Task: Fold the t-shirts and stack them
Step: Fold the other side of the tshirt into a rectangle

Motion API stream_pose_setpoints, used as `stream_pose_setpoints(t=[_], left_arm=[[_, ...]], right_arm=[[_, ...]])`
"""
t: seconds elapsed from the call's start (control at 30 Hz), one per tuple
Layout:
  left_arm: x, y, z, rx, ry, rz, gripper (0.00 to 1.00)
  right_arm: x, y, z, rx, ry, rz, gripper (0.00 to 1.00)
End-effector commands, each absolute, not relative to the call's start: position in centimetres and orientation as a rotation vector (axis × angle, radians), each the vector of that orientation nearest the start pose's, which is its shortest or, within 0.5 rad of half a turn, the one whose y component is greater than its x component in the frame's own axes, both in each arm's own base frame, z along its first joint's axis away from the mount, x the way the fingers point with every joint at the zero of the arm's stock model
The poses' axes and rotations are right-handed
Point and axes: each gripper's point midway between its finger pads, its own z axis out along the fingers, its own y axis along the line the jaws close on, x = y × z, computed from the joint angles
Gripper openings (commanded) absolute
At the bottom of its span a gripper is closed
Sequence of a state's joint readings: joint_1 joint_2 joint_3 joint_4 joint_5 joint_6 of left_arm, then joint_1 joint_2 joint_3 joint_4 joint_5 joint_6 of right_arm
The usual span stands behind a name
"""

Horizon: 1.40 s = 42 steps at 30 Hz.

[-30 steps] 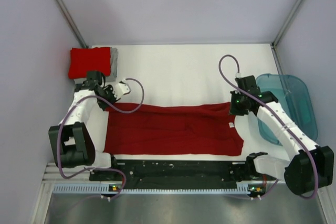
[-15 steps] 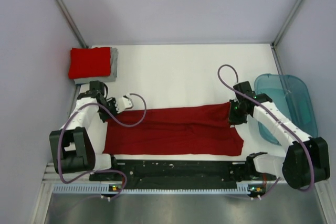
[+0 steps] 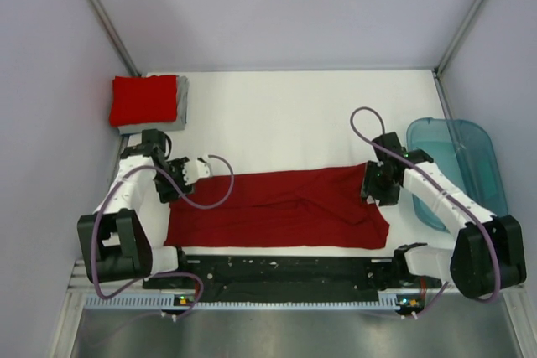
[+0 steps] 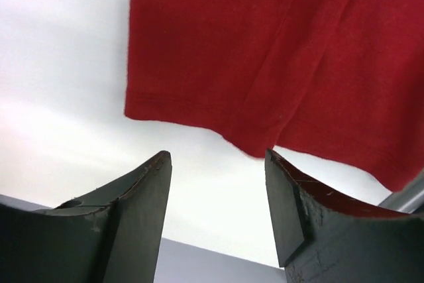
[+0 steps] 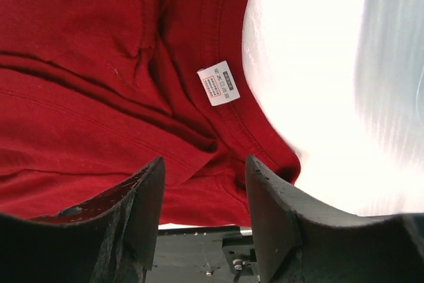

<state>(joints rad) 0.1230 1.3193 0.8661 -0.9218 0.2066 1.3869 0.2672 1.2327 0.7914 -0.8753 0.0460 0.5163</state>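
Note:
A dark red t-shirt (image 3: pixel 277 207) lies as a long band across the near half of the white table (image 3: pixel 294 115). My left gripper (image 3: pixel 170 182) stands open just off its left end; in the left wrist view the fingers (image 4: pixel 216 154) hold nothing and the shirt's corner (image 4: pixel 265 51) lies ahead of them. My right gripper (image 3: pixel 373 184) is open above the shirt's right end; between its fingers (image 5: pixel 205 160) nothing is held, and the cloth with a white label (image 5: pixel 218 83) lies below. At the back left a folded bright red t-shirt (image 3: pixel 144 100) rests on a folded grey one (image 3: pixel 181 102).
A translucent teal tub (image 3: pixel 466 165) stands at the table's right edge, close to the right arm, and shows as a pale blur (image 5: pixel 397 51) in the right wrist view. A black rail (image 3: pixel 285 270) runs along the near edge between the arm bases. Grey walls close in both sides.
Both grippers carried the dark red shirt's far edge towards the near edge, narrowing the band, then opened and let the cloth go.

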Motion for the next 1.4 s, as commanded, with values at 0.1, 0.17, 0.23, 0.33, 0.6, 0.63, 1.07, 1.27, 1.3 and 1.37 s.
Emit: stream_pose_setpoints(t=[0.1,0.17,0.23,0.33,0.6,0.63,1.07,1.27,1.3,1.37], left_arm=[[27.3,-4.4,13.4,1.513,2.134,-0.227,0.61],[27.9,-9.4,14.8,1.469,2.1,-0.345,0.54],[27.9,-14.6,15.3,1.439,2.066,-0.474,0.52],[28.2,-21.1,15.9,1.394,2.046,-0.62,0.52],[28.6,-34.2,14.4,1.382,2.012,-0.809,0.52],[28.5,-35.5,14.2,1.388,2.005,-0.817,0.53],[28.4,-43.0,7.6,1.495,2.09,-0.863,0.49],[28.5,-42.5,7.1,1.517,2.099,-0.813,0.39],[28.3,-42.4,7.1,1.526,2.093,-0.816,0.38],[28.0,-42.3,7.0,1.537,2.09,-0.815,0.38]], right_arm=[[21.0,7.7,5.6,0.535,2.75,0.183,0.49],[21.1,7.6,4.7,0.585,2.74,0.179,0.46],[21.0,7.6,4.0,0.616,2.732,0.179,0.45],[21.1,8.2,3.1,0.64,2.733,0.219,0.41],[20.0,7.8,1.5,0.663,2.736,0.205,0.08],[19.9,7.6,1.5,0.661,2.731,0.199,0.04],[19.8,7.3,2.3,0.637,2.711,0.188,0.16],[20.2,7.4,3.7,0.605,2.673,0.177,0.22],[20.2,7.5,4.1,0.586,2.667,0.16,0.22],[20.4,7.7,4.5,0.542,2.664,0.123,0.24]])
